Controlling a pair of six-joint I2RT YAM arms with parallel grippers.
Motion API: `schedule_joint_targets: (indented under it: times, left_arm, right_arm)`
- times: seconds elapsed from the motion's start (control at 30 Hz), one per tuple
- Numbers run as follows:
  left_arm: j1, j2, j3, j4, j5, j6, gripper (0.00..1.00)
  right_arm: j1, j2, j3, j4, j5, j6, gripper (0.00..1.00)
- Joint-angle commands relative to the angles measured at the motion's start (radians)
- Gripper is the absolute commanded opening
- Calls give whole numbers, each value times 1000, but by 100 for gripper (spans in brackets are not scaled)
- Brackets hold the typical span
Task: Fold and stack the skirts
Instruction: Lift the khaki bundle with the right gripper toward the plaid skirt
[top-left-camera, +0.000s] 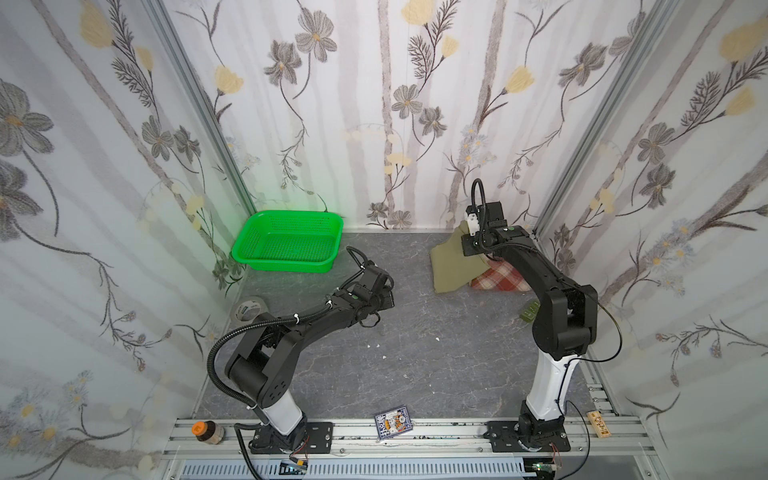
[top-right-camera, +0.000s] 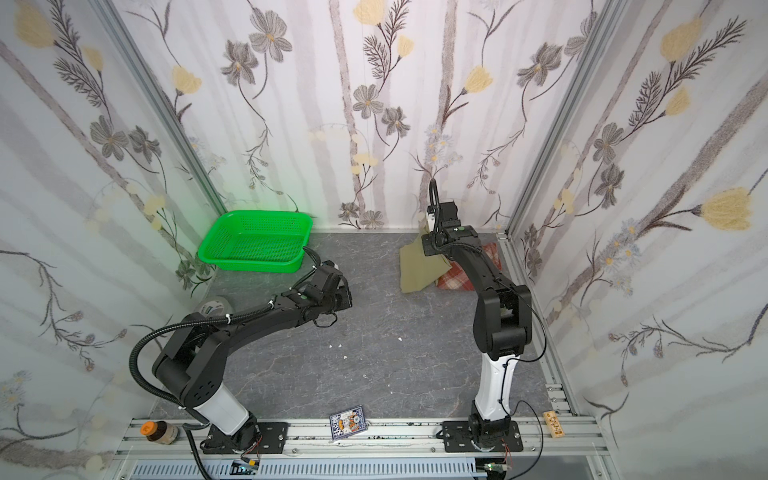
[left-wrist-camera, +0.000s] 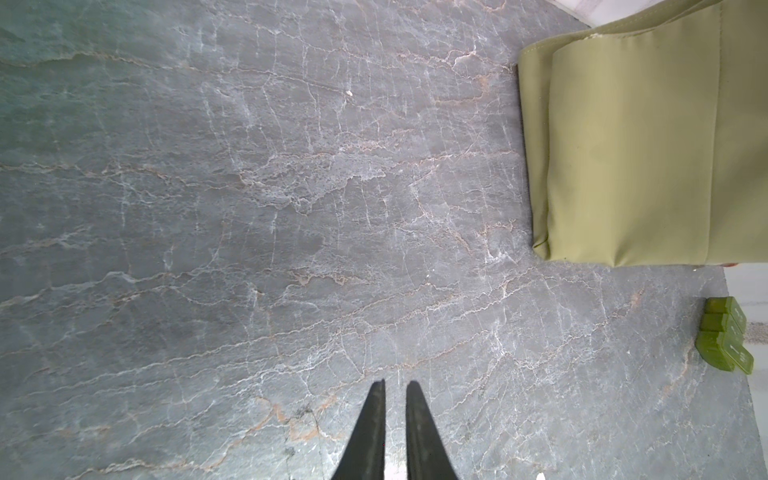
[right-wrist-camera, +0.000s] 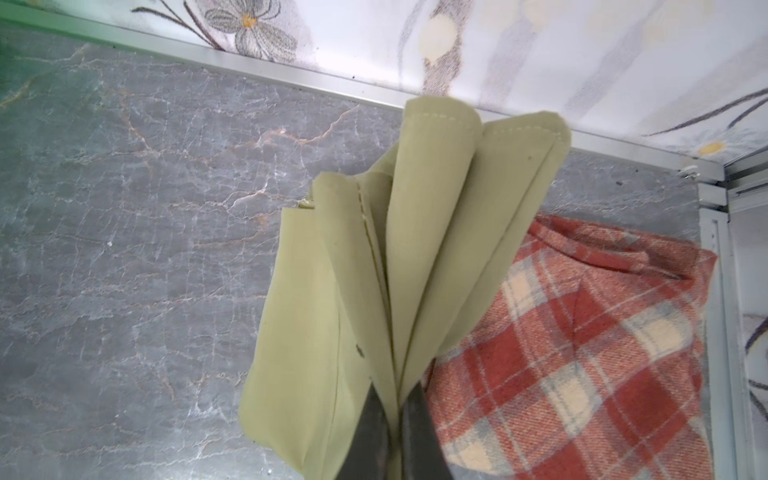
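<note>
Khaki skirt (right-wrist-camera: 415, 257) is hanging bunched from the right gripper (right-wrist-camera: 395, 401), which is clamping several folded layers near the far right corner of the surface (right-wrist-camera: 124, 249). Its lower part is lying over an edge of the plaid skirt (right-wrist-camera: 582, 353) (overlap partly hidden by the arm in both top views). Left gripper (left-wrist-camera: 395, 388) is hovering nearly closed, empty, well apart.

Risks:
- Layers are fanning out, so a pull could undo the fold.
- Fuzzy plaid may drag along.
- Smooth cloth may slip from the pinch.

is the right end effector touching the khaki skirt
Touching: the right wrist view shows the right end effector pinching gathered folds of the khaki skirt.
</note>
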Motion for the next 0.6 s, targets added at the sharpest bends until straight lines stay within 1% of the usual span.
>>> schedule_joint_targets:
  times: [0.0,0.27,0.43,0.57]
  left_arm:
    - [4,1,1,2,3,2,14]
    - [7,13,0,1,11,-4,14]
    - [7,25,5,2,21,-8,14]
    - [7,29,8,1,29,-13,14]
  right_arm:
    - [-22,23,61,-24,-29,-57,0]
    - [-97,11,116,-68,-208,-68,0]
    - [-105,0,119,-84,-219,-81,0]
    - [-122,-15,127,-83,-253,-76,0]
